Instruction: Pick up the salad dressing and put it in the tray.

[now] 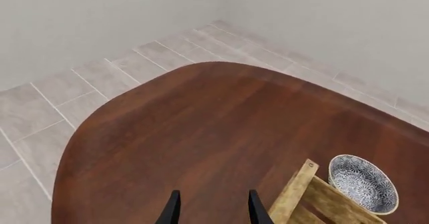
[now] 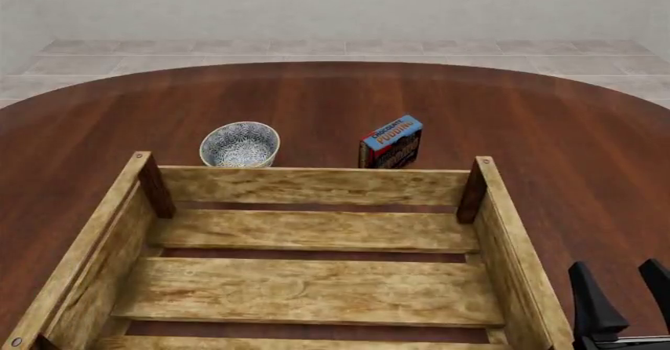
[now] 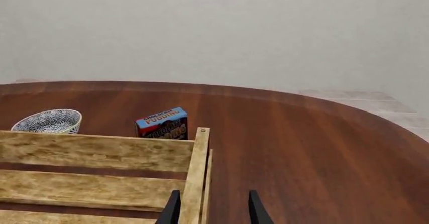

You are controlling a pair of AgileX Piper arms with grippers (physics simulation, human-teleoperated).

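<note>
Now, light-wood slatted tray [image 2: 314, 187] w/ dark posts, both end effectors [image 2: 625, 297] [image 1: 212, 208] apart, empty.

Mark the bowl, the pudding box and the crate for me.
bowl [image 2: 240, 144], front view, patterned inside.
pudding box [image 2: 393, 142], front view, printed front face.
crate [image 2: 314, 185], front view, far wall's top slat.

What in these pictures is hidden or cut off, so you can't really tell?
- Salad dressing: in no view.
- Tray: near side cut off by front view's bottom edge.
- Pudding box: base hidden behind tray wall.
- Left gripper: absent from front view.
- Right gripper: cut by frame edge.
</note>
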